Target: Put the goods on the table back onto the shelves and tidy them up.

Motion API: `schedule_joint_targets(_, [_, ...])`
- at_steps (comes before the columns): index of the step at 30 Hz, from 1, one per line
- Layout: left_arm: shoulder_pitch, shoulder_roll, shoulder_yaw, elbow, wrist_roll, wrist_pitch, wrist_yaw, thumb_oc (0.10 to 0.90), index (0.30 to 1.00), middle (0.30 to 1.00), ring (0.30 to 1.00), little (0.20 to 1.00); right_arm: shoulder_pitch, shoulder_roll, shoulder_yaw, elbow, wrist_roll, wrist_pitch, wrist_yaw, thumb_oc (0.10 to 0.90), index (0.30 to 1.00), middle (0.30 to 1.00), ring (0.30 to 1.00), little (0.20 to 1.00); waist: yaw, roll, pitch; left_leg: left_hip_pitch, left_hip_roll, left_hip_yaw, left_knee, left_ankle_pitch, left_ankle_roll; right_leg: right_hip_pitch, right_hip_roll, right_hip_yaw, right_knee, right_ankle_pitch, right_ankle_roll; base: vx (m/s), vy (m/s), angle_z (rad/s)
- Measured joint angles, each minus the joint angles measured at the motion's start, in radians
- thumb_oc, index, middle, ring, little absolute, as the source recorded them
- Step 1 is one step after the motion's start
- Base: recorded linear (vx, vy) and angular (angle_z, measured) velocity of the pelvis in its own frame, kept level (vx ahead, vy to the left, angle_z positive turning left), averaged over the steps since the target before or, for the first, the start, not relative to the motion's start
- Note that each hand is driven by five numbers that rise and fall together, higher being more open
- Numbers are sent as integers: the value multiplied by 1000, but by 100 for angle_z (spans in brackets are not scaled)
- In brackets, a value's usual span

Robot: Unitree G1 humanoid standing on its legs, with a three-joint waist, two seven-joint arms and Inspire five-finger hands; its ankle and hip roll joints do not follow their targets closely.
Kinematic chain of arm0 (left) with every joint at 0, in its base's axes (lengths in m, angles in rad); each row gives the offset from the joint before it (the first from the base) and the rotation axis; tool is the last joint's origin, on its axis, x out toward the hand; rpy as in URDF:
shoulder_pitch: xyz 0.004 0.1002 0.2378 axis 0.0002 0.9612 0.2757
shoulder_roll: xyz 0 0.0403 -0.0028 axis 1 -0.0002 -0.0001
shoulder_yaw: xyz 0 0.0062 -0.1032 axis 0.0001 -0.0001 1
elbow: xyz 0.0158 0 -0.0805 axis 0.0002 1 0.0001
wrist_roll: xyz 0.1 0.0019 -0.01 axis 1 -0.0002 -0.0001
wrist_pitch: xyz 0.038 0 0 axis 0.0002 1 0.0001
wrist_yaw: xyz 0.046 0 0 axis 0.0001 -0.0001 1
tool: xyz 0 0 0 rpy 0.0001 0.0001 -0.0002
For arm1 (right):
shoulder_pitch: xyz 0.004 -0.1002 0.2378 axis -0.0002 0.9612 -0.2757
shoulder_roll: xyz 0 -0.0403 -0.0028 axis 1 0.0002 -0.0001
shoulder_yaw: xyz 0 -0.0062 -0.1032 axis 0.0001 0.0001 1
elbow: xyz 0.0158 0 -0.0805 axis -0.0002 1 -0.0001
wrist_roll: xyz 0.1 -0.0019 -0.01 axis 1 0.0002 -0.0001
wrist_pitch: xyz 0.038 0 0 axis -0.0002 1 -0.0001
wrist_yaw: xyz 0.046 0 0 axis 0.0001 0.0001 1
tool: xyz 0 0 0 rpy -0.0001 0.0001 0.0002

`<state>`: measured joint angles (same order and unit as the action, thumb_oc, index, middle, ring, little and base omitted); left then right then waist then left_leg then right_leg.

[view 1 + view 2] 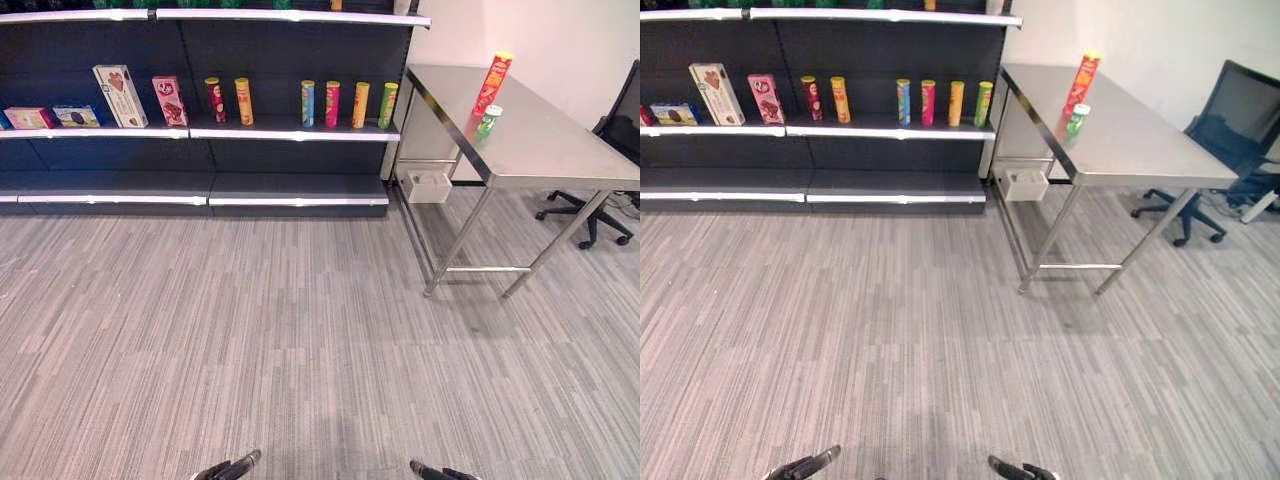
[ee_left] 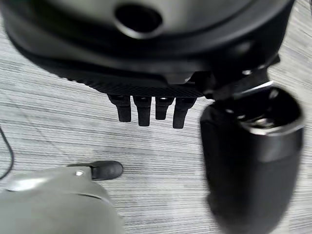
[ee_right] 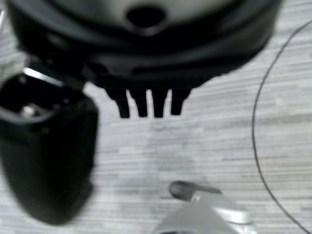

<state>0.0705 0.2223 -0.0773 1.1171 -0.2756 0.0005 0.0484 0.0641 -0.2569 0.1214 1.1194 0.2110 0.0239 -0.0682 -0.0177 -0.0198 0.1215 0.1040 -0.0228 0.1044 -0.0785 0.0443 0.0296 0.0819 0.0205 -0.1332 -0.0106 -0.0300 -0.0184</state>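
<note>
None of the desk's goods is shelved yet: the red can (image 1: 493,82) and green bottle (image 1: 488,120) stand close together on the desk (image 1: 545,150), beside the shelves (image 1: 290,133). Your left robot hand (image 1: 232,467) and right robot hand (image 1: 440,471) hang low, fingers straight, empty.

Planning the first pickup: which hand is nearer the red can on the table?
Right. The right hand sits far short of the can, slightly to its left; the left hand is equally far back but much further left.

The long silver metal table (image 1: 545,140) looks smooth with a soft shine, the dark shelf unit (image 1: 280,60) matt, and the grey striped carpet floor (image 1: 300,330) rough.
</note>
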Motion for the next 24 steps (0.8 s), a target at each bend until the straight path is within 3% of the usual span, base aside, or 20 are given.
schedule_joint_targets(5, [-4, 1, 1, -20, 0, -1, -14, 800, 900, 900, 900, 900, 0, -4, 10, -38, 0, 0, 0, 800, 900, 900, 900, 900, -11, 18, 36, 20, 0, 2, -11, 1, -2, 60, 9, 1, -81, 49, -11, -15, -12, -2])
schedule_joint_targets(22, [-16, 0, -37, 20, 23, 1, -37, 800, 900, 900, 900, 900, -13, -9, 9, -14, 0, 0, 1, 800, 900, 900, 900, 900, -26, 13, 44, 10, 7, 2, -11, 3, -13, 46, 15, 4, -88, 43, -4, -2, -71, 0])
schedule_joint_targets(24, [-27, 6, -36, 11, 20, 0, -36, 800, 900, 900, 900, 900, -25, -5, 12, -22, 4, -3, 2, 800, 900, 900, 900, 900, -23, 4, 51, -45, 9, -4, 63, -11, -48, 19, 19, 3, -69, 28, -10, -47, -127, 10])
